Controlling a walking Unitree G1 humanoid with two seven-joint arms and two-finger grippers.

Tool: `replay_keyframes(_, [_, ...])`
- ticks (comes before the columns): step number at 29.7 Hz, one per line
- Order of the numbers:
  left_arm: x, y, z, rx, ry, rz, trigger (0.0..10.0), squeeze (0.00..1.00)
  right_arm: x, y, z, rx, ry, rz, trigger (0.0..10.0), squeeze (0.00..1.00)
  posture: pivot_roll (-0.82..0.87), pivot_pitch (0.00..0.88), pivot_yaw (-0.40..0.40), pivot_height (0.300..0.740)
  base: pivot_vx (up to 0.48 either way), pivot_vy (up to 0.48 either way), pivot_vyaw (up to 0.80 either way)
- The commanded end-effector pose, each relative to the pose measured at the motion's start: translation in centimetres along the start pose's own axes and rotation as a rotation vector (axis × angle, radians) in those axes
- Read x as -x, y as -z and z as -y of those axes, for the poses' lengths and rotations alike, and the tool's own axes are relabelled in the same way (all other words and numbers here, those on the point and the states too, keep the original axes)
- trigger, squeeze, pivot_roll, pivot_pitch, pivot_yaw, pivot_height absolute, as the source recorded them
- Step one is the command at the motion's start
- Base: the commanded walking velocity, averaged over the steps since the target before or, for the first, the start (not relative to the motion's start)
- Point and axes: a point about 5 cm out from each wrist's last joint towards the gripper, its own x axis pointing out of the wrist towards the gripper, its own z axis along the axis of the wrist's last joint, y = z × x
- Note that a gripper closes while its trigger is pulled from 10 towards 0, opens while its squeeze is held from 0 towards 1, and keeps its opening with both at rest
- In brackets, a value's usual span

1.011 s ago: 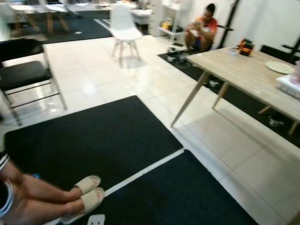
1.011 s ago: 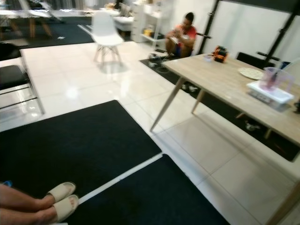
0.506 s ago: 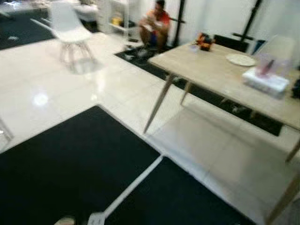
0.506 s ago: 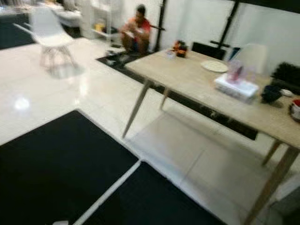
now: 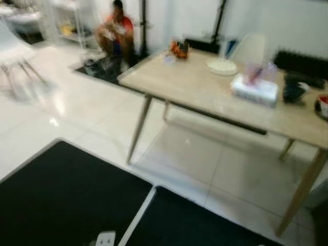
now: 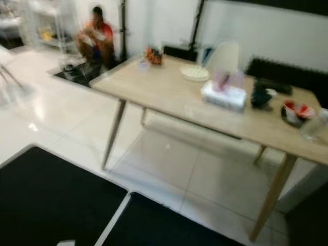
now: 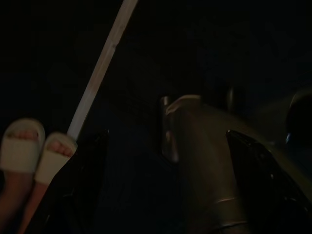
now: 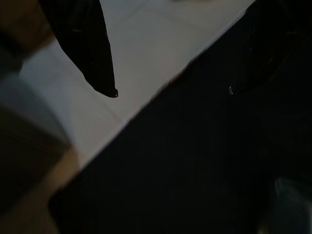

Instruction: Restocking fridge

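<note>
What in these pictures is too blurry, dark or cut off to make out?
- Items on the wooden table: head views blurred; the white box and red-and-white bowl contents are unreadable.
- Seated person: small and blurred; what the hands hold is unclear.
- Left wrist view: very dark; just pale slippers and a white strip show clearly.
- Right end effector: fingers cut off by the top edge.

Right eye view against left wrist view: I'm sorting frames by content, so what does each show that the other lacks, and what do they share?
The right eye view has the wooden table carrying a white box, a plate and a red bowl, plus a person sitting on the floor at the far wall. The left wrist view, very dark, has a person's feet in pale slippers beside a white strip, with the left gripper moving, fingers apart. Both share the black mat.
</note>
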Motion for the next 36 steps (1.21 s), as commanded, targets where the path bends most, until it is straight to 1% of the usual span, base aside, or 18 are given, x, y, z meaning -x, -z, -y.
replay_keyframes(1, [0.03,0.66,0.28,-0.005,0.008,-0.029,10.0,0.00,0.07,0.16,0.48,0.001,0.013,-0.005,10.0,0.00,-0.07,0.000,-0.038,0.740,0.356,0.000,-0.78])
replay_keyframes(13, [-0.01,0.55,0.38,-0.004,0.004,-0.027,10.0,0.00,0.05,0.03,0.37,-0.005,0.016,-0.001,10.0,0.00,-0.07,0.000,-0.038,0.740,0.340,0.000,-0.78])
replay_keyframes(17, [0.00,0.53,0.22,-0.005,-0.012,-0.026,10.0,0.00,0.04,-0.01,0.35,-0.002,0.019,0.003,10.0,0.00,-0.07,0.000,-0.038,0.740,0.000,0.000,-0.78])
replay_keyframes(18, [0.01,0.50,0.22,0.011,-0.008,-0.019,10.0,0.00,0.04,-0.18,0.36,-0.011,0.028,0.024,10.0,0.00,-0.07,0.000,-0.038,0.740,0.000,0.000,-0.55])
replay_keyframes(19, [0.01,0.50,0.22,0.011,-0.008,-0.019,10.0,0.00,0.04,-0.18,0.36,-0.011,0.028,0.024,10.0,0.00,-0.07,0.000,-0.038,0.740,0.000,0.000,-0.55])
replay_keyframes(23, [0.01,0.44,0.26,0.004,0.006,-0.016,10.0,0.00,0.04,-0.36,0.30,-0.011,0.023,0.042,10.0,0.00,-0.07,0.000,-0.038,0.740,0.000,0.000,0.00])
replay_keyframes(27, [0.01,0.49,0.30,-0.011,0.018,-0.024,10.0,0.00,0.03,-0.41,0.21,-0.008,0.018,0.042,10.0,0.00,-0.06,0.000,-0.038,0.740,0.000,-0.456,0.00])
replay_keyframes(32, [-0.01,0.38,0.30,-0.007,0.017,-0.020,10.0,0.00,0.02,-0.50,0.15,-0.006,0.015,0.045,10.0,0.00,-0.06,0.000,-0.038,0.740,0.000,-0.455,0.00])
replay_keyframes(33, [-0.03,0.16,0.20,0.012,0.007,-0.010,10.0,0.00,0.02,-0.58,0.11,-0.003,0.013,0.047,10.0,0.00,-0.06,0.000,-0.038,0.740,0.000,0.000,0.00])
replay_keyframes(36, [-0.02,0.10,0.07,0.011,0.001,-0.009,10.0,0.00,0.01,-0.61,0.08,-0.001,0.012,0.049,10.0,0.00,-0.06,0.000,-0.039,0.740,0.000,0.000,0.00])
